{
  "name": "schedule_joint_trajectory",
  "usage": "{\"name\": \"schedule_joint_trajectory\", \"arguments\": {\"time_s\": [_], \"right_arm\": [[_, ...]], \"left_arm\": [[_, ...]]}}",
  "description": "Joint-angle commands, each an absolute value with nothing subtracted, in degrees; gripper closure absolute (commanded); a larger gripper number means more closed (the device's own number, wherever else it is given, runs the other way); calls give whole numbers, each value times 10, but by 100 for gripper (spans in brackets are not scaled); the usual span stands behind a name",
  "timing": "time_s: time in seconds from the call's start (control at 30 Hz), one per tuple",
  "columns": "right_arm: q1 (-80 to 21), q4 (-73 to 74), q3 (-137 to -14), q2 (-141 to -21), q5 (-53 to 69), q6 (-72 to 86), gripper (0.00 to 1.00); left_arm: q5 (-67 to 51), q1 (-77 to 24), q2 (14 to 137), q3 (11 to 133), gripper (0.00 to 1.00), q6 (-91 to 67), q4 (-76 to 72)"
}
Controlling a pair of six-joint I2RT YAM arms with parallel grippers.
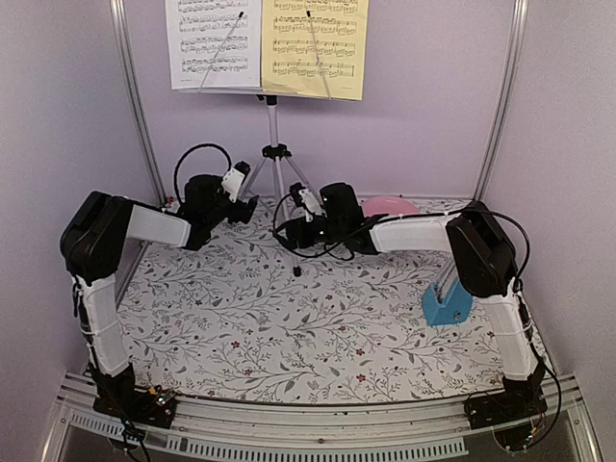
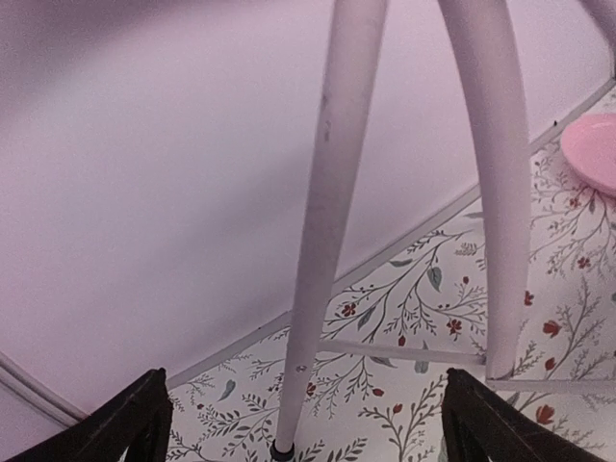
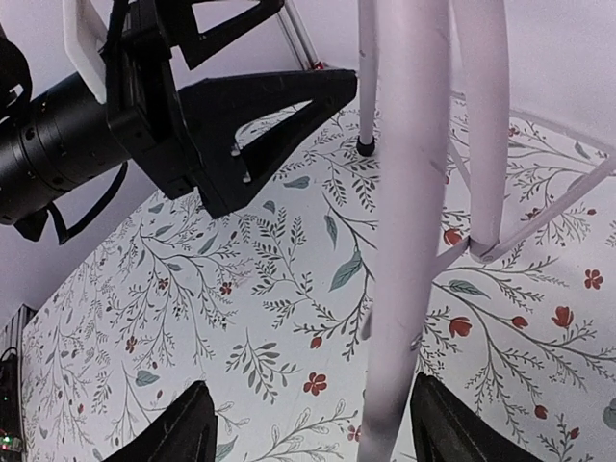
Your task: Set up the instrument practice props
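The silver tripod music stand (image 1: pixel 275 154) stands at the back of the table. A white sheet (image 1: pixel 212 43) and a yellow sheet (image 1: pixel 313 43) of music rest on its desk. My left gripper (image 1: pixel 250 208) is open at the stand's left leg. In the left wrist view that leg (image 2: pixel 327 241) rises between the wide-apart jaws of the left gripper (image 2: pixel 306 412), touching neither finger. My right gripper (image 1: pixel 292 231) is open too. The front leg (image 3: pixel 409 289) passes between the fingers of the right gripper (image 3: pixel 318 423), close to the right one. The blue metronome (image 1: pixel 446 300) sits by the right arm.
A pink round plate (image 1: pixel 390 206) lies behind the right gripper, right of the tripod, and shows at the left wrist view's edge as the plate (image 2: pixel 592 149). The two grippers are close together under the stand; the left gripper (image 3: pixel 231 125) fills the right wrist view's upper left. Lilac walls enclose the floral tablecloth (image 1: pixel 289 327).
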State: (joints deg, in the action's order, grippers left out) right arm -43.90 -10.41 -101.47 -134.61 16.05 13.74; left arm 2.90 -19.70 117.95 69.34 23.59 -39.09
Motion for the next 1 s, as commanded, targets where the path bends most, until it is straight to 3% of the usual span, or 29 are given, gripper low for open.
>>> {"name": "schedule_joint_trajectory", "arguments": {"time_s": [0.0,0.17,0.27,0.6,0.97], "right_arm": [[-446,-125,-967,-1244,147,129,27],[-449,-141,-874,-1146,138,133,18],[-453,-143,-817,-1084,132,135,0],[-456,-37,-649,-829,-3,147,1],[-454,159,-531,-551,-280,254,1]], "left_arm": [[86,-220,1088,656,1,160,-396],[151,-257,1018,613,1,115,-350],[159,-279,970,590,1,51,-308],[150,-332,866,542,1,-117,-191],[132,-399,835,526,1,-124,-151]]}}
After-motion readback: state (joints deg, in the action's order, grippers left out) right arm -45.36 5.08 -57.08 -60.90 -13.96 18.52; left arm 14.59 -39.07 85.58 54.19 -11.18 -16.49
